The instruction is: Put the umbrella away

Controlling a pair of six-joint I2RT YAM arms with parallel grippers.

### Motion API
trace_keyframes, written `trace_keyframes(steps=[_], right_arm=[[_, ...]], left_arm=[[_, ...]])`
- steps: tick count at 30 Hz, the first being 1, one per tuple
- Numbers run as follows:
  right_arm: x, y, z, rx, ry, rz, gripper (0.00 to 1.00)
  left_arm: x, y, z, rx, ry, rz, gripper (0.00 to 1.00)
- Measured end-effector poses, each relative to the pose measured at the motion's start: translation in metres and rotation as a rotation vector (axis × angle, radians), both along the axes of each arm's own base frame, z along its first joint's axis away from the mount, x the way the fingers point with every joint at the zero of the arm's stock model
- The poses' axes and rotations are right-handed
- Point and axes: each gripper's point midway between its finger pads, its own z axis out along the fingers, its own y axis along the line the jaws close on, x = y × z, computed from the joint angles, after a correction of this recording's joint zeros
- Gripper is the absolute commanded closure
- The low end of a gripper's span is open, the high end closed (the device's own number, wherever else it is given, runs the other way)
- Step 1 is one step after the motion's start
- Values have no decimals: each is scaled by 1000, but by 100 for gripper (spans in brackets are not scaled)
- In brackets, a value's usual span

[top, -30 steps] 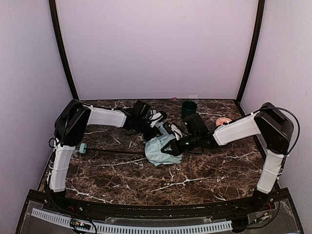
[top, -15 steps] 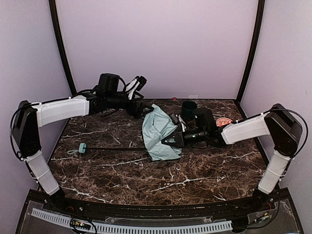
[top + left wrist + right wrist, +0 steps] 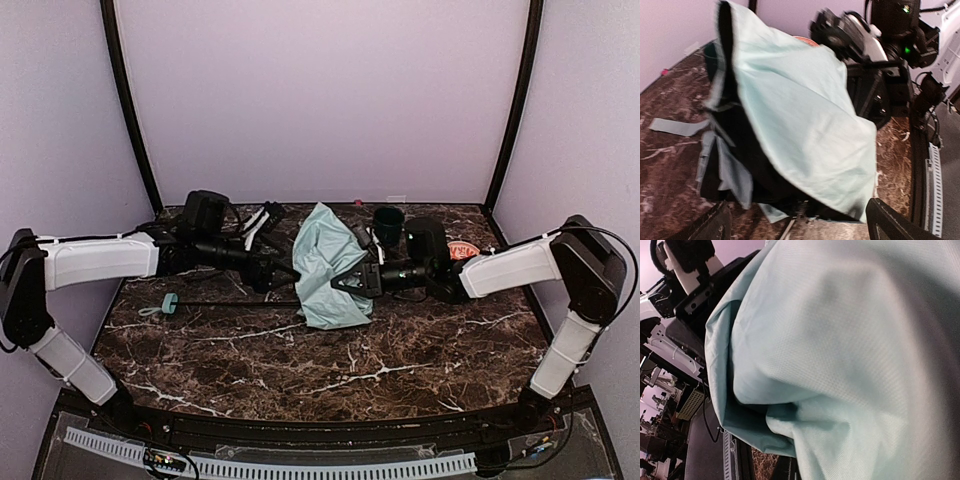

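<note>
- Matt woven cloth on the umbrella (image 3: pixel 325 262): pale mint, softly creased, fine weave plain in the right wrist view; black and duller on the underside.
- Thin black shaft (image 3: pixel 235 304), smooth, material not to be told; small mint handle (image 3: pixel 170 303), plastic by the look.
- Polished-stone look on the table (image 3: pixel 400 360): dark brown with white veins, smooth, faint sheen.
- Smooth white plastic casing on the left arm (image 3: pixel 100 258) and the right arm (image 3: pixel 505 268), semi-gloss; matt black at the joints.
- Dark green cup (image 3: pixel 388 222), smooth, slight gloss, likely plastic.
- Pale lilac walls (image 3: pixel 320 100), flat and matt.
</note>
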Motion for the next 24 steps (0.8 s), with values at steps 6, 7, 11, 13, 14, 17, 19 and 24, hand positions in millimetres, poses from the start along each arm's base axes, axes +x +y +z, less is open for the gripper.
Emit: trace_keyframes(steps=[6, 7, 11, 13, 14, 17, 19, 24], right_arm=[[-1, -1, -1, 5, 11, -4, 82], [-2, -2, -3, -1, 11, -3, 75], [-5, -10, -3, -45, -1, -3, 58], [-8, -18, 9, -64, -31, 4, 53], [-8, -23, 19, -61, -49, 0, 50], [-3, -39, 63, -36, -138, -38, 49], [3, -45, 86, -26, -185, -69, 46], [37, -30, 101, -38, -226, -125, 48]], left_arm=[[-40, -48, -32, 2, 93, -153, 100], [-40, -50, -37, 8, 101, -155, 100], [-38, -50, -42, 8, 112, -160, 100], [-38, -51, -39, -1, 104, -163, 100], [-38, -51, -39, -3, 103, -165, 100], [-39, -52, -39, -4, 102, -172, 100], [-39, -53, -36, -11, 85, -179, 100], [-47, -55, -40, 12, 90, -200, 100]])
